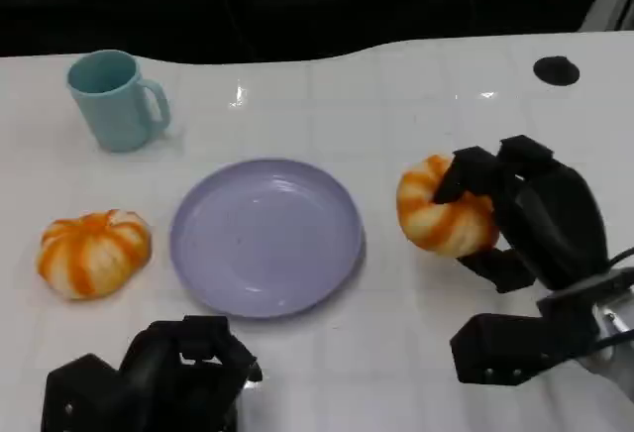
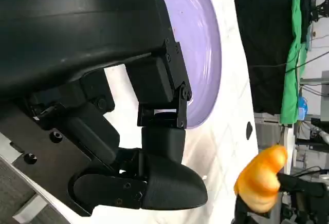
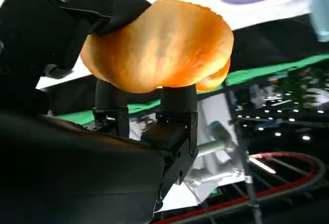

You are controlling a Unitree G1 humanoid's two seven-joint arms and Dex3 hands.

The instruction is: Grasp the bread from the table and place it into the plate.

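The right hand point(image 1: 525, 219) holds an orange-and-white striped bread point(image 1: 443, 207) just to the right of the lavender plate point(image 1: 265, 235), its fingers point(image 1: 474, 176) wrapped over the top and far side of the loaf while others cup it from beneath; the right wrist view shows the bread point(image 3: 159, 52) resting on two fingers point(image 3: 177, 106) with another part of the hand pressed over its upper edge, a cradling hold that suits a soft, rounded thing that would squash under a hard pinch. The loaf looks lifted clear of the white worktop point(image 1: 426, 95), though the head view alone does not settle that. It sits beside the plate and not over it, so the carry inward seems the step in hand, with the release still to come. The left hand point(image 1: 158, 378) rests low near the front edge, fingers point(image 2: 164, 80) curled in and holding nothing, kept out of the plate's way. A second striped bread point(image 1: 93, 252) lies on the worktop left of the plate, untouched, and a pale blue mug point(image 1: 114, 98) stands behind it, well apart from the route.
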